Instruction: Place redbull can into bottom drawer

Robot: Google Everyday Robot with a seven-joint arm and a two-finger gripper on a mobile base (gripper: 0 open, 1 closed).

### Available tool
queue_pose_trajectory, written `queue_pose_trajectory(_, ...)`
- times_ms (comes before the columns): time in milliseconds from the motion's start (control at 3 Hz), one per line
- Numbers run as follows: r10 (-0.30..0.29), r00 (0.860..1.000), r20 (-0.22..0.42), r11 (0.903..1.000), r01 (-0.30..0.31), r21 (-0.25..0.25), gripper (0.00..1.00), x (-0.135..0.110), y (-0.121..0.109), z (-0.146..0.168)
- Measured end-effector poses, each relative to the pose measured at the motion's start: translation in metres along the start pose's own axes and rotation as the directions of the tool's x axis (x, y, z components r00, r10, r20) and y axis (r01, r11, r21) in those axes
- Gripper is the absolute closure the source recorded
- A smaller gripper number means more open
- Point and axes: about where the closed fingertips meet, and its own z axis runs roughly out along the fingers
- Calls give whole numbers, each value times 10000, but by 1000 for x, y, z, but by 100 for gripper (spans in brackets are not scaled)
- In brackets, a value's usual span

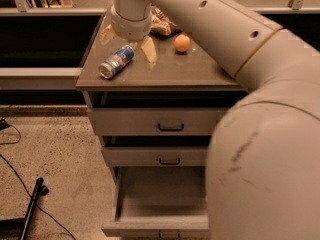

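Note:
The redbull can (116, 61) lies on its side on the grey cabinet top (165, 74), near the left front, its silver top toward the front left. My gripper (128, 46) hangs just above and behind the can, its two tan fingers (148, 52) spread wide on either side of the can's far end. The gripper is open and holds nothing. The bottom drawer (160, 204) is pulled out below; its inside looks bare. My arm fills the right side of the view and hides the cabinet's right part.
An orange ball (182, 42) and a crumpled snack bag (161, 24) lie on the cabinet top to the right of the gripper. The two upper drawers (170, 126) are slightly ajar. A black pole (31, 209) and cables lie on the floor at left.

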Motion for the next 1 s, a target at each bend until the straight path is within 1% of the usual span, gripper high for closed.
queue_pose_trajectory(333,-295,9991,289,9989,305,-346,16,2,-17,38)
queue_pose_trajectory(667,-476,9980,416,9965,503,-662,17,2,-25,64)
queue_pose_trajectory(1000,-517,9975,488,9945,559,-881,31,0,-29,82)
